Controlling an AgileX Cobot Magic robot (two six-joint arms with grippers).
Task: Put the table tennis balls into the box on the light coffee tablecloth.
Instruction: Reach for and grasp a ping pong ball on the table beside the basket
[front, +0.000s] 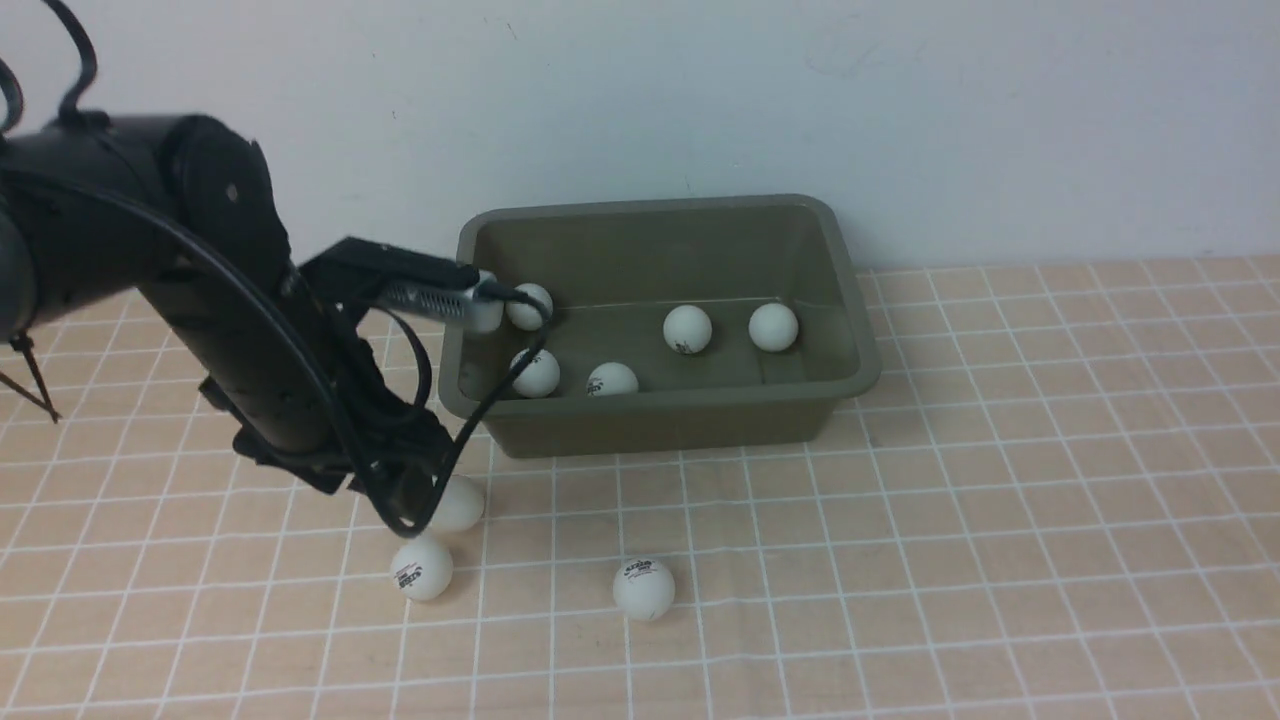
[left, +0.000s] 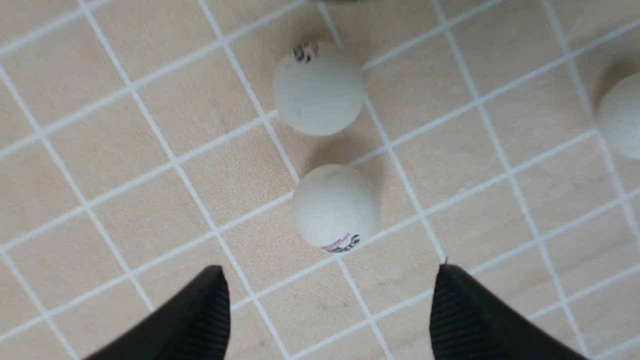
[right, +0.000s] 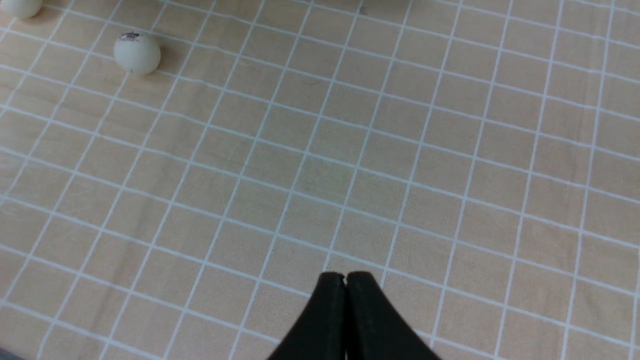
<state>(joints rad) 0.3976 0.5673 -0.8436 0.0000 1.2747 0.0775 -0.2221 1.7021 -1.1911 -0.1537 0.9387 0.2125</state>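
The olive-green box (front: 845, 290) stands on the light coffee tablecloth (front: 950, 520) by the back wall. Several white table tennis balls lie in it, among them one (front: 687, 329) near the middle. Three balls lie on the cloth in front: one (front: 462, 503) partly behind my left arm (front: 290, 400), one (front: 421, 568) and one (front: 643, 588). My left gripper (left: 330, 270) is open and empty above the cloth, with a logo ball (left: 335, 207) just beyond its fingertips and another (left: 319, 87) farther on. My right gripper (right: 345, 275) is shut and empty over bare cloth.
A white wall rises right behind the box. A third ball (left: 620, 115) shows at the edge of the left wrist view. Two balls (right: 136, 52) (right: 20, 6) lie far from my right gripper. The left arm's cable hangs over the box's left rim (front: 450, 340).
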